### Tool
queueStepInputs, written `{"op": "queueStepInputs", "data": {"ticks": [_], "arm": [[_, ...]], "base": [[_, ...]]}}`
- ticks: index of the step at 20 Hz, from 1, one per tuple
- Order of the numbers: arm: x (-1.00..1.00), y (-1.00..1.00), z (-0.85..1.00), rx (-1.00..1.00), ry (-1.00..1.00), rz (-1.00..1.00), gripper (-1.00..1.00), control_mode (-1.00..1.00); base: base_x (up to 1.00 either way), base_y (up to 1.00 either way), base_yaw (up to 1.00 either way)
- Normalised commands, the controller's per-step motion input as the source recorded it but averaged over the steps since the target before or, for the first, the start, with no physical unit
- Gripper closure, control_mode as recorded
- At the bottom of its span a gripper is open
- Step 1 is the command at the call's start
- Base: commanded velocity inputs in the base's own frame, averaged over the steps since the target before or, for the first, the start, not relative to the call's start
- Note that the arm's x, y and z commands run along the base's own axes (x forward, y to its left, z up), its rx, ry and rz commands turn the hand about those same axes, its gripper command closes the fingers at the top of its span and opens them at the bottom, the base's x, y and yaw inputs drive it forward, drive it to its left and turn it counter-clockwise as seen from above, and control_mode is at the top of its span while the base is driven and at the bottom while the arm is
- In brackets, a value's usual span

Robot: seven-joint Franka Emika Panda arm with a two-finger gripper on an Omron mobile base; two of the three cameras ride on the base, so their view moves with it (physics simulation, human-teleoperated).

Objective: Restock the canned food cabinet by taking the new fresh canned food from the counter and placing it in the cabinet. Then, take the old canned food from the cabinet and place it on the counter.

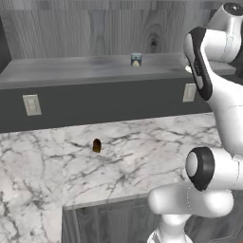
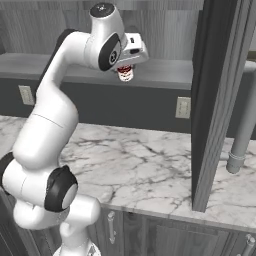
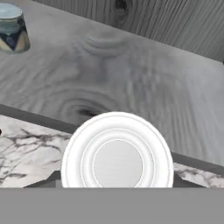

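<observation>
My gripper point(image 2: 126, 73) is shut on the new fresh canned food point(image 2: 125, 74), a red-and-white can hanging under the hand just above the front edge of the cabinet point(image 2: 165, 73) shelf. In the hand view its silver lid point(image 3: 117, 164) is seen end-on, over the line where the shelf board point(image 3: 144, 87) meets the counter point(image 3: 26, 148). The old canned food point(image 1: 136, 60), a blue-grey can, stands upright on the shelf to the left of the gripper, also visible as a can point(image 3: 13, 34) at the upper left of the hand view. The white marble counter point(image 1: 142, 147) lies below.
A tiny dark brown object point(image 1: 97, 145) lies on the counter. Wall outlets point(image 1: 32, 105) point(image 2: 183, 107) sit on the dark front below the shelf. A tall dark panel point(image 2: 215, 100) stands at the right, with a grey pipe point(image 2: 240, 135) behind it.
</observation>
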Motion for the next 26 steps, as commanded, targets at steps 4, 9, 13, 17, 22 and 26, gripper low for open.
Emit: {"op": "queueStepInputs", "data": {"ticks": [4, 9, 13, 17, 22, 26], "arm": [[0.79, 0.01, -0.15, 0.00, 0.00, 0.00, 1.00, -1.00], [0.82, 0.00, -0.18, 0.00, 0.00, 0.00, 1.00, -1.00], [0.68, 0.00, -0.29, 0.00, -0.02, 0.00, 1.00, -1.00], [0.44, 0.00, -0.17, 0.00, -0.08, 0.00, -1.00, -1.00], [0.06, 0.00, -0.02, 0.00, -0.02, 0.00, -1.00, -1.00], [0.00, 0.00, -0.02, 0.00, -0.12, 0.00, -1.00, -1.00]], "base": [[0.00, 0.00, 0.00], [0.00, 0.00, 0.00], [0.00, 0.00, 0.00], [0.00, 0.00, 0.00], [0.00, 0.00, 0.00], [0.00, 0.00, 0.00]]}}
